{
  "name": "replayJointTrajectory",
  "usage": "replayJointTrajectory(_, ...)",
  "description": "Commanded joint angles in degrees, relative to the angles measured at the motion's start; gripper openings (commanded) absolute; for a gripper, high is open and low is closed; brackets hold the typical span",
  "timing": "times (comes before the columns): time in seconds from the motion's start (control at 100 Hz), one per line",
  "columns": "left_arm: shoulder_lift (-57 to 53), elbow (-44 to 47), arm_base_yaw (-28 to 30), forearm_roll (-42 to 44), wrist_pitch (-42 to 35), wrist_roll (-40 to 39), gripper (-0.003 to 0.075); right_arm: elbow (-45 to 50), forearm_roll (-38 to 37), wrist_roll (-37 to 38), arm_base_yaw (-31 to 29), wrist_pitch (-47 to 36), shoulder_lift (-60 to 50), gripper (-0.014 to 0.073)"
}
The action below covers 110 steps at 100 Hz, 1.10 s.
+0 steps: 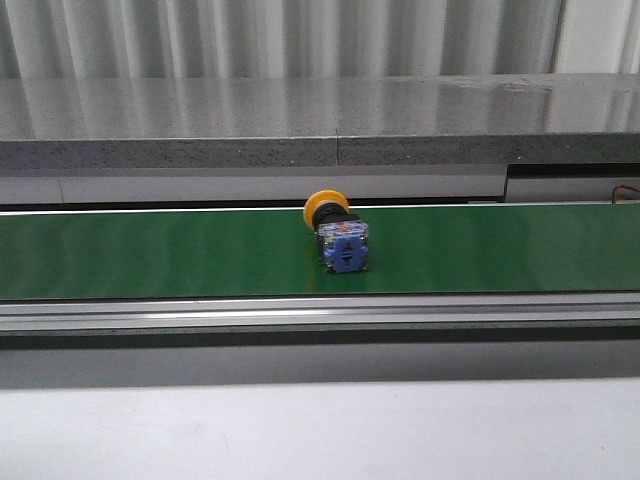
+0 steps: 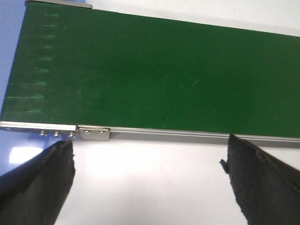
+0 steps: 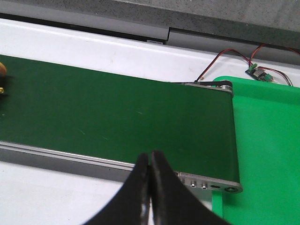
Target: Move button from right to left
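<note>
Button lies on its side on the green belt, about midway along the stretch seen from the front. Its yellow-orange head points toward the far edge of the belt, the black collar sits behind it, and the blue-and-clear block faces the camera. Nothing touches it.

In the right wrist view a sliver of yellow at the picture's edge may be the same head; too little shows to be sure. That view shows the right end effector with its two black fingers pressed together, nothing between them, poised over the near rail of the belt by its end roller. Beyond the belt end lies a green tray, and a small circuit board with red and black wires rests on the white bench just past it.

The left end effector has its fingers spread wide apart, holding nothing, above the white bench just beside the belt's near rail. The button does not show in that view.
</note>
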Motion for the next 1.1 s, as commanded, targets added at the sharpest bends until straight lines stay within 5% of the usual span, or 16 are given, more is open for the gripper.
replayJointTrajectory(0.0, 1.3, -2.5, 0.0, -2.8, -3.6, -0.2, 0.0621, -1.4, 0.9, 0.0, 0.0, -4.1, 0.0, -0.0067)
replayJointTrajectory(0.18, 6.6, -4.9, -1.8, -4.4, -4.0, -0.5, 0.0621, -1.4, 0.9, 0.0, 0.0, -4.1, 0.0, -0.0067)
replayJointTrajectory(0.5, 17.0, -10.0, -14.4, -3.2, -10.2, -7.0, 0.0621, -1.4, 0.9, 0.0, 0.0, -4.1, 0.0, -0.0067)
replayJointTrajectory(1.09, 38.2, -27.6, -31.6, 15.2, -8.3, -23.2, 0.0621, -1.4, 0.9, 0.0, 0.0, -4.1, 0.0, -0.0067)
